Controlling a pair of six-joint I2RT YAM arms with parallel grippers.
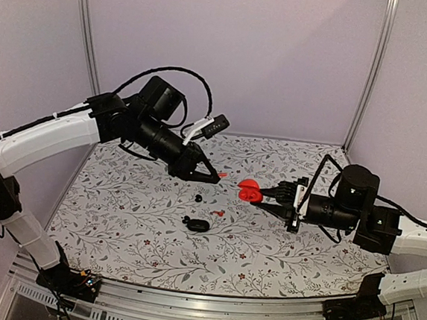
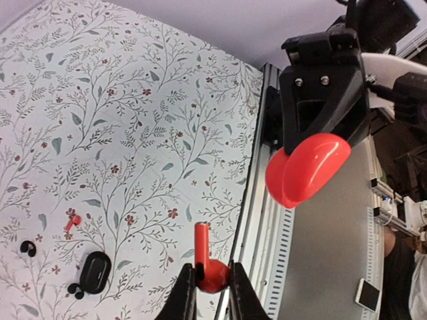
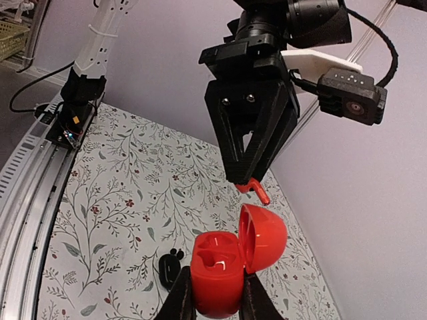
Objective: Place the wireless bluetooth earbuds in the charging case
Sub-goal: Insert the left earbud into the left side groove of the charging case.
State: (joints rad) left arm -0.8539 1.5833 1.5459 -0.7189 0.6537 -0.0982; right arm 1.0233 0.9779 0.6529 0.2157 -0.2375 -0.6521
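Red shell first: my right gripper (image 3: 215, 299) is pressed together on the sides of the red case (image 3: 215, 277), with the lid open and the two wells facing up. Just past that lid my left gripper (image 3: 250, 175) reaches in at a slant, pinching a red earbud (image 3: 257, 191) by its bulb. That bud sits above the lid's rim and apart from it, not yet over the wells. I judge the coming move to be a short carry toward my right wrist, then down, stem leading. My left wrist view shows the stem as the long axis, pointing away from my fingers toward the case. The right wrist view shows that too, and shows the wells most clearly. Farther off, on the table (image 1: 118, 219), a black case (image 1: 199, 225), loose black buds (image 1: 197, 198) and a second red earbud (image 1: 218, 213) lie well apart from both grippers
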